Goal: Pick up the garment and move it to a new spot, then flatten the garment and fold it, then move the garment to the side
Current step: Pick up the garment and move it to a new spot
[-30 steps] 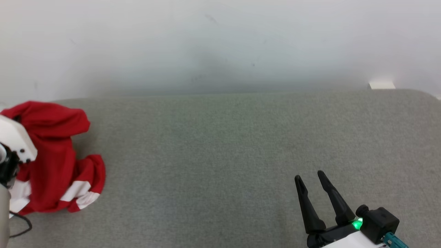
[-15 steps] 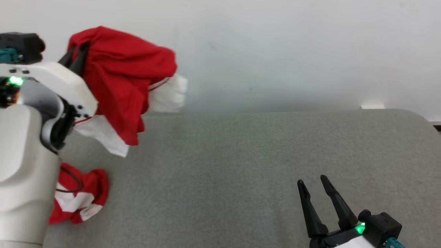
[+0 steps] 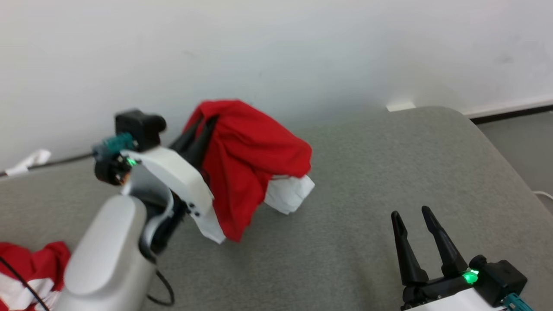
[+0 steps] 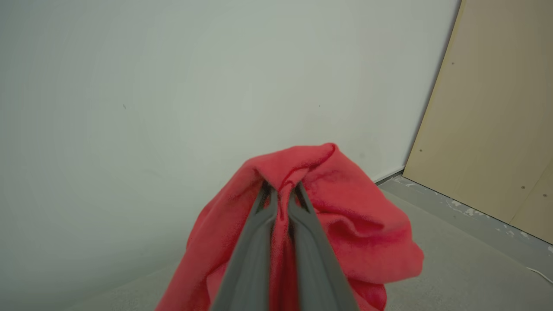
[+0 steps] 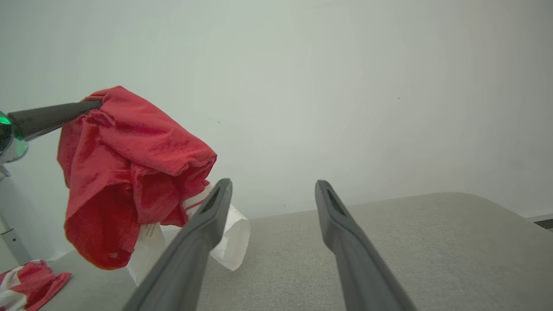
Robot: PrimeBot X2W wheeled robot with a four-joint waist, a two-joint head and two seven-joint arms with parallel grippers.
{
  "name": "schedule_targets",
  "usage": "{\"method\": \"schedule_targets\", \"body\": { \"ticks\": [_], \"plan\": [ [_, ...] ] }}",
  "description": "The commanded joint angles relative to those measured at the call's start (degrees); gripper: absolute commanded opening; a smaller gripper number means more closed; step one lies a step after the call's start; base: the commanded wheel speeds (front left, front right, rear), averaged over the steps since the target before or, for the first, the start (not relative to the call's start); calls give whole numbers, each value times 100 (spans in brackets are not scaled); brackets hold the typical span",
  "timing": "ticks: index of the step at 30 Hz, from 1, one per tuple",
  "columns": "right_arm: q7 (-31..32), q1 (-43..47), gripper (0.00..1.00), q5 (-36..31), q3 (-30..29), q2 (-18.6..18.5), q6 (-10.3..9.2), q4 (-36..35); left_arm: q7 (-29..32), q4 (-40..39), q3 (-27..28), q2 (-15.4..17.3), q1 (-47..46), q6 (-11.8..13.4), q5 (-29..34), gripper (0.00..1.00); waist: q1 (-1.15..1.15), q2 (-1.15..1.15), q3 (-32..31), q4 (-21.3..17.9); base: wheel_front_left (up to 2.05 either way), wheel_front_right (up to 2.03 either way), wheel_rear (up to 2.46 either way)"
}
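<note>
Head view: left hand clamped on garment, tips hidden in folds; right hand apart.

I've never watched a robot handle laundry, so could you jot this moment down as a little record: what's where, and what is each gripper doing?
Surface: grey padded top against a white wall
Garment: red with white parts, bunched, hanging from one gripper
Left gripper: shut on a fold of the red fabric
Right gripper: open, holding nothing, over the surface's right part
Other cloth: red-and-white piece lying at the left
Stage: picked up, not yet flattened or folded
</note>
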Motion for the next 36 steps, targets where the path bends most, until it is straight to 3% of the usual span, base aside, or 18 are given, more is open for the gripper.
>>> {"method": "schedule_targets", "body": {
  "ticks": [1, 6, 11, 13, 15, 20, 25, 36],
  "plan": [
    [5, -61, 100, 23, -56, -21, -12, -66, -151, -66, -91, -63, 251, 80, 121, 0, 0, 0, 193, -312, 0, 0, 0],
    [6, -118, 100, 44, -35, -14, -11, -97, -585, 371, -334, -454, 820, 250, 187, 0, 0, 0, 408, -594, 0, 0, 0],
    [6, -212, 100, 39, 46, -16, -12, -10, -1116, 1486, -739, -876, 1041, 94, 263, 0, 0, 0, 495, -720, 0, 0, 0],
    [6, -213, 100, 27, 71, -16, -12, 35, -1340, 1892, -886, -990, 1049, 29, 245, 43, 0, 0, 484, -738, 0, 0, 0],
    [6, -241, 100, 28, 79, -16, -11, 73, -1552, 2201, -997, -1064, 963, -18, 265, 100, 0, 0, 454, -735, 0, 0, 0],
    [6, -172, 100, -11, 53, -15, -12, 144, -1959, 2569, -1197, -1179, 748, -85, 239, 100, 0, 0, 325, -538, 0, 0, 0],
    [6, -134, 100, -45, -155, -16, -11, 130, -2164, 2324, -1175, -1204, 595, -67, 139, 100, 0, 0, 251, -212, 0, 0, 0],
    [6, -108, 100, -181, -473, -16, -12, -54, -2296, 741, -367, -596, 1163, 638, 376, 100, 0, 0, 127, 520, 0, 0, 0]
  ]
}}
